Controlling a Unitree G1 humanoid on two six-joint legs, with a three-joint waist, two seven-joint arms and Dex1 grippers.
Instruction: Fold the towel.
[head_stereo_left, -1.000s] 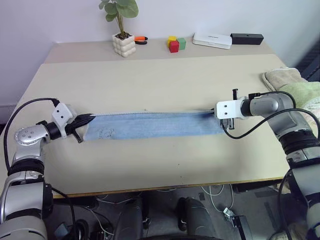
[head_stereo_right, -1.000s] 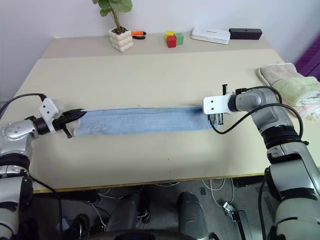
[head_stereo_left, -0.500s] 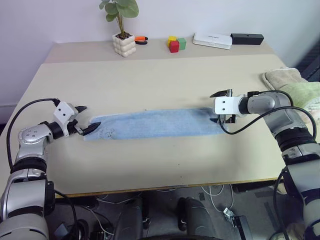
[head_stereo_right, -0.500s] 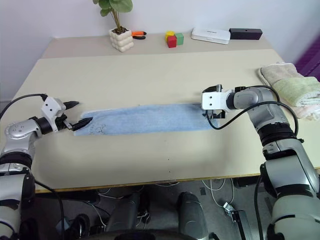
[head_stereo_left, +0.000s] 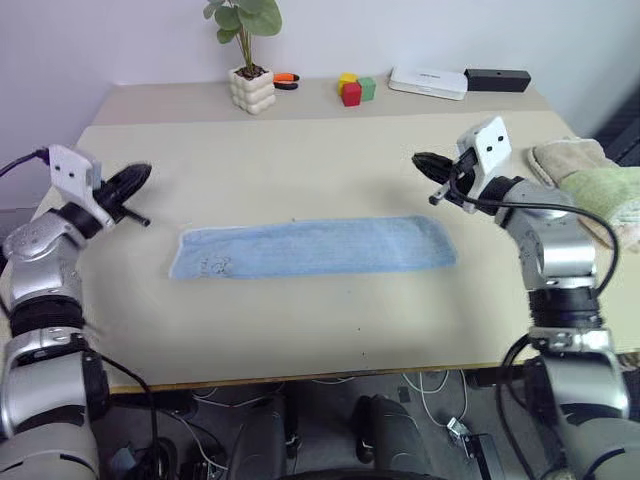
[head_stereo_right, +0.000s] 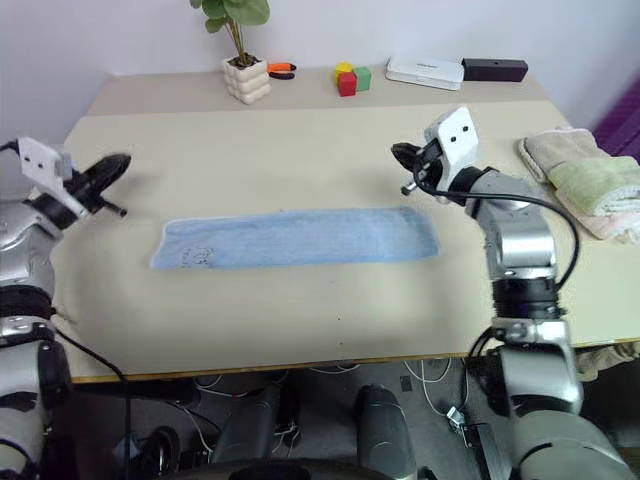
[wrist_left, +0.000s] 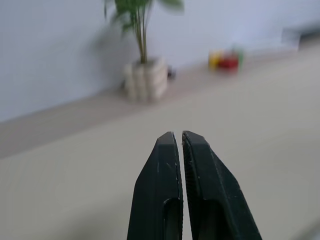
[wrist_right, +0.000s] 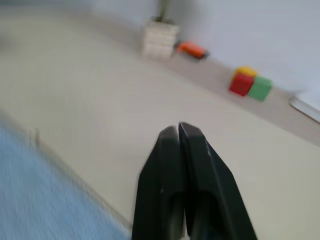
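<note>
The light blue towel (head_stereo_left: 314, 247) lies flat on the beige table (head_stereo_left: 320, 150) as a long narrow strip, with a small dark print near its left end. My left gripper (head_stereo_left: 138, 176) is raised above the table beyond the towel's left end, shut and holding nothing. My right gripper (head_stereo_left: 421, 161) hovers above the towel's right end, shut and empty too. The left wrist view shows the left gripper (wrist_left: 180, 135) with its black fingers pressed together. In the right wrist view the right gripper (wrist_right: 178, 128) is likewise shut, with a blue edge of the towel (wrist_right: 30, 200) below it.
At the table's far edge stand a potted plant (head_stereo_left: 248, 70), an orange tool (head_stereo_left: 285, 78), coloured blocks (head_stereo_left: 352, 88), a white box (head_stereo_left: 428, 82) and a black box (head_stereo_left: 497, 78). Folded beige and green towels (head_stereo_left: 585, 175) lie at the right edge.
Both grippers opened, let go of the towel's ends, rose off the table and shut again. The towel now lies free and flat.
</note>
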